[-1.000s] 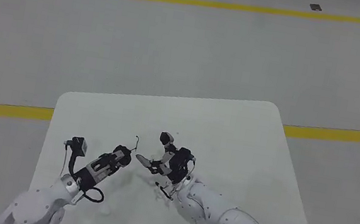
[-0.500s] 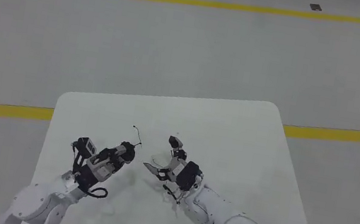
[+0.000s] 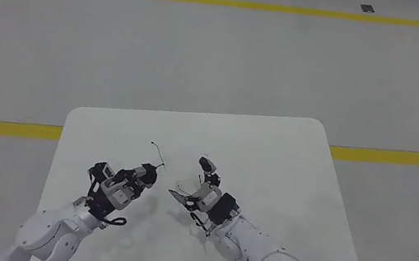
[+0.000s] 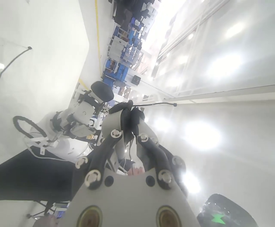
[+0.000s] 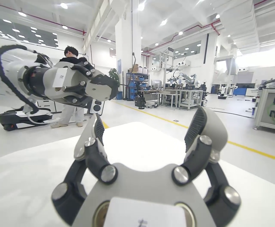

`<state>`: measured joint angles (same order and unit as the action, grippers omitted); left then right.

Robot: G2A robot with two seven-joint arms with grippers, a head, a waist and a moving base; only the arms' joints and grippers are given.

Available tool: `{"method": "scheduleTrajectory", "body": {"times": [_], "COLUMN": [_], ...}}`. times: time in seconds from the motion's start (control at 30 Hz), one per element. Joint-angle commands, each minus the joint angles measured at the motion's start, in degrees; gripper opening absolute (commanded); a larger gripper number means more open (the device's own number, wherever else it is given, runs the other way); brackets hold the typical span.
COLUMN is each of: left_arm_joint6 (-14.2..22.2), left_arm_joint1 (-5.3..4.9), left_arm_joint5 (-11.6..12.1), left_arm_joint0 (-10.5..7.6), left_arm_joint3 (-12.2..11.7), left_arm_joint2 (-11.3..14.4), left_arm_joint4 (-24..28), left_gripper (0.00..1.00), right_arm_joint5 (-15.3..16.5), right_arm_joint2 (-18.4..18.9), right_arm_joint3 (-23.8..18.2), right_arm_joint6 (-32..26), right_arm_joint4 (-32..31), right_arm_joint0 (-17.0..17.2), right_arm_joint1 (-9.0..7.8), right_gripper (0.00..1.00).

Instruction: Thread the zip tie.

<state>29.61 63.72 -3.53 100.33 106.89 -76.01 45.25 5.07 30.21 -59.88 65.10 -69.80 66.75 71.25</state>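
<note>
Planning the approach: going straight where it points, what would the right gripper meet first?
Probably nothing: bare table shows between the open fingers of the right gripper. The zip tie in the left gripper stands beside that line; depth unclear.

so the zip tie (image 3: 157, 155) is a skinny black strip pinched at one end in the left gripper (image 3: 150, 175), held up off the table (image 3: 288, 156) over its left half, free length poking out nearly straight, with a little nub at the tip.
</note>
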Motion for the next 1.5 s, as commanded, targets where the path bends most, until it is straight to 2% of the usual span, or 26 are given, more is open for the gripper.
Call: {"method": "scheduleTrajectory", "body": {"times": [0.0, 0.03, 0.1, 0.13, 0.17, 0.37, 0.63, 1.03, 1.47], "left_arm_joint6": [0.5, 0.8, 1.0, 1.2, 1.7, 3.6, 8.2, 10.0, 8.8], "left_arm_joint1": [0.09, 0.1, 0.12, 0.15, 0.18, 0.15, 0.09, 0.18, 0.33], "left_arm_joint5": [-0.2, -0.2, 0.3, 0.5, 0.3, 0.0, -0.1, 0.4, 0.9], "left_arm_joint0": [-0.16, -0.25, -0.24, -0.15, -0.02, 0.44, 0.79, 0.33, -1.05], "left_arm_joint3": [-0.4, -0.5, -0.7, -0.7, -0.8, -1.0, -1.7, -2.6, -3.9], "left_arm_joint2": [0.5, 0.5, 0.4, 0.5, 0.7, 0.5, 0.4, 0.7, 2.0], "left_arm_joint4": [1.8, 2.3, 3.0, 3.6, 4.7, 7.9, 12.2, 15.6, 15.2], "left_gripper": [0.0, 0.0, 0.0, 0.0, 0.0, 0.0, 0.0, 0.0, 0.0], "right_arm_joint5": [0.1, 0.0, 0.0, 0.0, 0.0, 0.2, -0.2, -0.2, 0.9], "right_arm_joint2": [0.8, 1.0, 1.4, 1.5, 1.6, 2.2, 3.2, 5.6, 8.4], "right_arm_joint3": [-0.9, -1.1, -1.7, -1.8, -2.0, -2.2, -3.2, -6.4, -9.1], "right_arm_joint6": [-0.5, -0.8, -1.8, -2.0, -2.2, -2.9, -2.6, -3.3, -4.8], "right_arm_joint4": [-0.9, -1.4, -3.0, -3.5, -3.9, -5.7, -7.7, -11.1, -12.7], "right_arm_joint0": [-0.2, -0.2, -0.5, -0.5, -0.5, -0.1, 0.6, 2.8, 4.4], "right_arm_joint1": [-0.01, 0.01, 0.12, 0.17, 0.24, 0.89, 1.66, 1.67, 1.68], "right_gripper": [1.0, 0.93, 0.51, 0.47, 0.39, 0.34, 0.31, 0.28, 0.2]}}
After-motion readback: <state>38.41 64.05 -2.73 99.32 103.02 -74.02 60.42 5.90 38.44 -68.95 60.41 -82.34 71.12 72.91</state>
